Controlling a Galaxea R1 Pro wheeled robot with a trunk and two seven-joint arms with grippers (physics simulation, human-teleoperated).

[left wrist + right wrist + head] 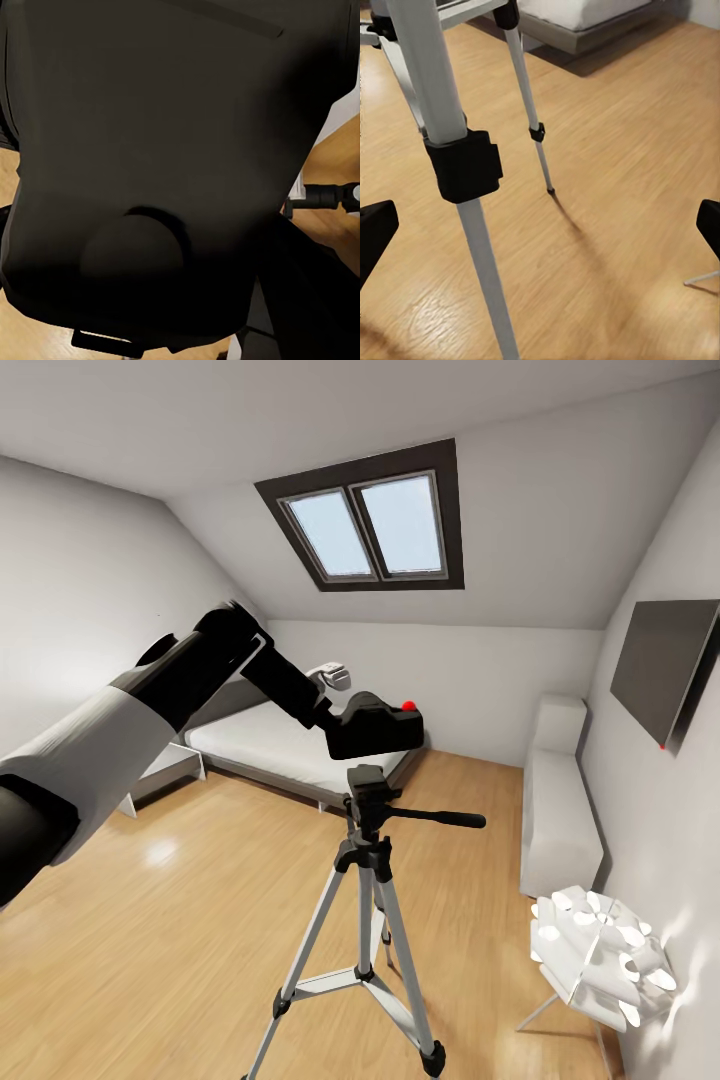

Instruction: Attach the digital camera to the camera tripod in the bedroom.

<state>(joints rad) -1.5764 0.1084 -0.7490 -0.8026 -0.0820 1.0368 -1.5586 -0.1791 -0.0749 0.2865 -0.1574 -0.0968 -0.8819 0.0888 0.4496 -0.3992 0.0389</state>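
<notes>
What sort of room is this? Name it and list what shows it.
An attic bedroom, most likely: a white bed against the far wall, a sloped ceiling with a dark-framed double skylight, and a light wood floor.

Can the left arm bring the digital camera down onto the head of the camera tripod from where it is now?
Probably yes. The digital camera hangs just above the camera tripod head, and nothing stands between them.

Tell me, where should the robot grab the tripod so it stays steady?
Probably the upright silver leg of the camera tripod, just above its black joint, approached from the side by the open right gripper. It is a slim bar. The top is taken: the digital camera hangs there.
</notes>
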